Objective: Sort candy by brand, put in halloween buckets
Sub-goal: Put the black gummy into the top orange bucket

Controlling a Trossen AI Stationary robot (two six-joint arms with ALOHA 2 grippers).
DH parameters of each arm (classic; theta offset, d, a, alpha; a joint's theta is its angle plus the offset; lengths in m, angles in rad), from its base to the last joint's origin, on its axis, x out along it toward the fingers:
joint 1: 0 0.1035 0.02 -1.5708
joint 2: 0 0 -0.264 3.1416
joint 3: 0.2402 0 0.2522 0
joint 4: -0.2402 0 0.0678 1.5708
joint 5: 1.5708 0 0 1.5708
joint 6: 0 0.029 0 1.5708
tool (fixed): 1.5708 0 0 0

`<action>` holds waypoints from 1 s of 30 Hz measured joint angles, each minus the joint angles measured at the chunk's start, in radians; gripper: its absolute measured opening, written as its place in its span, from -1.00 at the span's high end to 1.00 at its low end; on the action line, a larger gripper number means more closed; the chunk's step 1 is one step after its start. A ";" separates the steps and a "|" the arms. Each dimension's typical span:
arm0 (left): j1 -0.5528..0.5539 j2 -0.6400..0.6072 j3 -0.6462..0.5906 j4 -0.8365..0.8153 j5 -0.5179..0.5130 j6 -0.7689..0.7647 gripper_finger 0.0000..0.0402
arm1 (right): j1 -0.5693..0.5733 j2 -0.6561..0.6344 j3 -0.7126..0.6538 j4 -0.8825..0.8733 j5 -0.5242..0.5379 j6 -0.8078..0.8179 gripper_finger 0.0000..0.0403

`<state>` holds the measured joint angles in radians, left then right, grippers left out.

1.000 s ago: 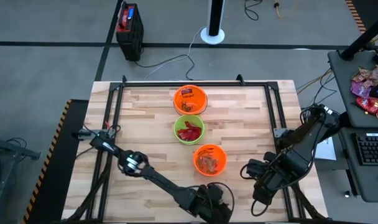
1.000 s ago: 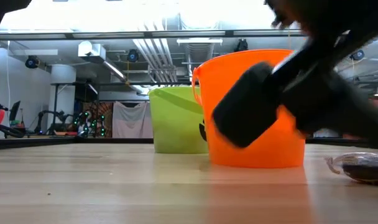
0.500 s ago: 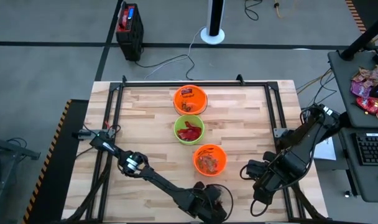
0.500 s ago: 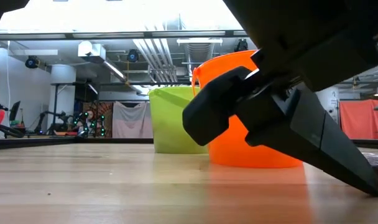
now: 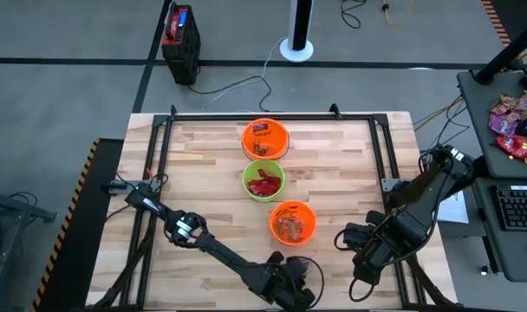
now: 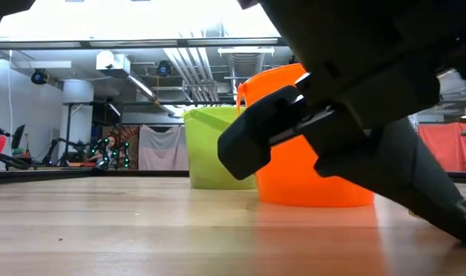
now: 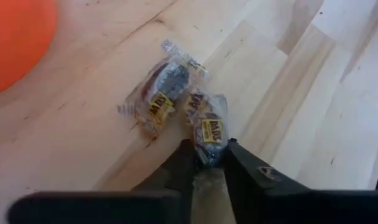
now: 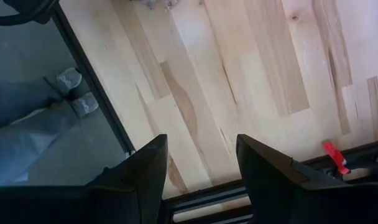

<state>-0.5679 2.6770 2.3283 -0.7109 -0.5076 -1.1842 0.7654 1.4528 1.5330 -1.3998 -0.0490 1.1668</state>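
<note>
Two dark brown candy pieces in clear wrappers with yellow labels lie side by side on the wood near the table's near edge: one (image 7: 158, 96) farther off, one (image 7: 206, 127) at my left gripper (image 7: 206, 152), which is shut on it. In the high view that gripper (image 5: 295, 277) is just nearer than the near orange bucket (image 5: 292, 222). The green bucket (image 5: 263, 180) and the far orange bucket (image 5: 264, 139) stand in a row behind it, all holding candy. My right gripper (image 8: 198, 168) hangs open above the table's near right corner, with nothing in it. My left gripper pinches the near end of the closer wrapped piece (image 7: 207, 144) between its two fingertips (image 7: 184, 160). The fingers come down at a slant from the table's near side. The piece still lies on the wood, its far end beside the other piece.
In the low view my left arm fills the right half in front of the orange bucket (image 6: 325, 184) and the green bucket (image 6: 214, 149). A black frame rail (image 8: 195, 199) runs along the table edge under my right gripper. Bare wood lies to the buckets' left and right.
My left gripper has sunk toward the table and tipped further down. In the low view its finger now reaches the wood where the dark wrapped candy showed a second ago, and hides it. The buckets and my right arm have kept still.
</note>
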 joint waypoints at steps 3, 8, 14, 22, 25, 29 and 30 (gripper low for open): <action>-0.010 -0.003 0.006 -0.008 0.003 0.000 0.85 | 0.000 0.000 0.000 -0.001 0.000 -0.001 0.08; -0.039 -0.016 0.021 -0.023 0.030 -0.004 0.85 | 0.000 0.000 0.000 0.000 0.023 -0.008 0.08; -0.067 -0.095 0.023 -0.042 0.087 0.042 0.85 | 0.000 -0.002 0.000 -0.001 0.032 -0.017 0.08; -0.072 -0.250 0.026 -0.177 0.131 0.172 0.85 | -0.001 -0.007 0.000 0.001 0.126 -0.048 0.08; -0.065 -0.315 0.026 -0.301 0.132 0.186 0.85 | -0.006 -0.007 0.000 0.004 0.174 -0.062 0.08; -0.060 -0.416 0.026 -0.451 0.121 0.203 0.85 | -0.016 -0.007 0.000 0.008 0.225 -0.083 0.08; -0.060 -0.446 0.026 -0.482 0.107 0.201 0.85 | -0.020 -0.007 0.000 0.011 0.236 -0.090 0.08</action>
<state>-0.6277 2.2305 2.3543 -1.1929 -0.4004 -0.9833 0.7457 1.4456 1.5330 -1.3887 0.1868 1.0768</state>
